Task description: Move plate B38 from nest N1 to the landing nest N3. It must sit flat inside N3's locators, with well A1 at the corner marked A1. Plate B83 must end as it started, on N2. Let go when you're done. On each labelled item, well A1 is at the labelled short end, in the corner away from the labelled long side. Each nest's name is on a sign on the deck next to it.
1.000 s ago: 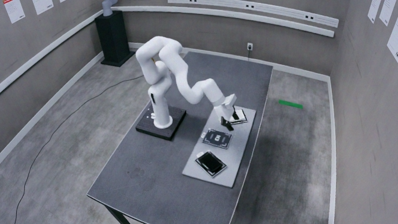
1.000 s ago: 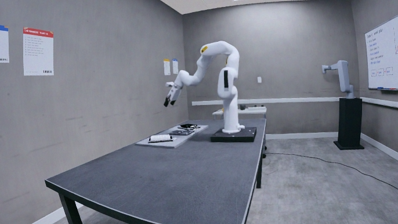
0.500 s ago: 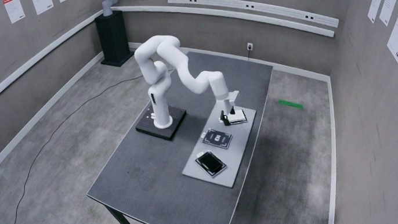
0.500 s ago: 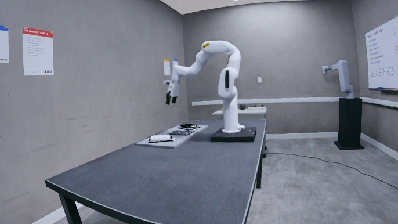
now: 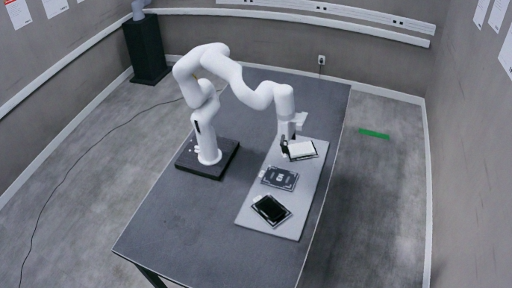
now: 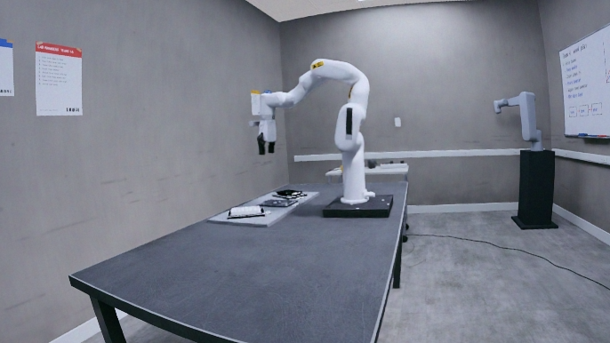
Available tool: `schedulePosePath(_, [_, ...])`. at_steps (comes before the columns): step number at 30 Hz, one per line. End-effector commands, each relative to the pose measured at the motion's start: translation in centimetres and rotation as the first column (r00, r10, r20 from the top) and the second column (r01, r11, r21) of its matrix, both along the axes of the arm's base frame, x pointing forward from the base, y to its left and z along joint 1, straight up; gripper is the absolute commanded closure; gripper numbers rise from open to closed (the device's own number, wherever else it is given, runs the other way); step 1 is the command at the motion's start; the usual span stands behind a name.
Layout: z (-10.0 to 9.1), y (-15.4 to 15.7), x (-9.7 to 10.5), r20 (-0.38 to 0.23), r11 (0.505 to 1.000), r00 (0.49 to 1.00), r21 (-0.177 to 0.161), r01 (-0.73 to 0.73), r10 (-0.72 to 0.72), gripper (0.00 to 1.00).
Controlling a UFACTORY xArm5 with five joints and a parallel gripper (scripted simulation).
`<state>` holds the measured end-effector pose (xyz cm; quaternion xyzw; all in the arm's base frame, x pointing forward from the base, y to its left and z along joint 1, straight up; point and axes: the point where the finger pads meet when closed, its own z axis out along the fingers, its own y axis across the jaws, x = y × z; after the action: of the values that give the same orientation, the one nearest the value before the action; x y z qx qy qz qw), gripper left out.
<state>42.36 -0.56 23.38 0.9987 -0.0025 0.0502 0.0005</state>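
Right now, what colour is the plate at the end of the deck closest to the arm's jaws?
White plate on a dark nest, clearest in the top view.

table (image 5: 209, 231): dark grey | on it: light grey deck mat (image 5: 246, 218); black arm base plate (image 5: 186, 164)

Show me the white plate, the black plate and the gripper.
White plate (image 5: 301, 149), top view, its top face.
Black plate (image 5: 270, 209), top view, its dark centre.
Gripper (image 6: 266, 147), exterior view, between its open fingertips.

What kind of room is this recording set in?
Probably a robotics lab: a white arm bolted on a grey table, a second arm on a pedestal, and a whiteboard on the wall.
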Motion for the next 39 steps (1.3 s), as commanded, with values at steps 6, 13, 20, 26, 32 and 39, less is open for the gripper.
schedulePosePath(6, [-0.2, -1.0, -2.1, -0.061, 0.991, 0.99, 0.005, 0.13, -0.13, 0.0])
schedulePosePath(13, [-2.2, -3.3, -3.9, -0.084, 0.935, 0.932, 0.007, 0.355, -0.353, 0.0])
schedulePosePath(20, [-4.1, -5.6, -5.7, -0.096, 0.887, 0.883, 0.006, 0.462, -0.459, 0.0])
schedulePosePath(26, [-5.2, -6.9, -6.7, -0.096, 0.887, 0.883, 0.006, 0.462, -0.459, 0.0])
schedulePosePath(32, [-6.9, -8.9, -8.2, -0.096, 0.887, 0.883, 0.006, 0.462, -0.459, 0.0])
schedulePosePath(39, [-8.3, -10.6, -9.5, -0.096, 0.887, 0.883, 0.006, 0.462, -0.459, 0.0])
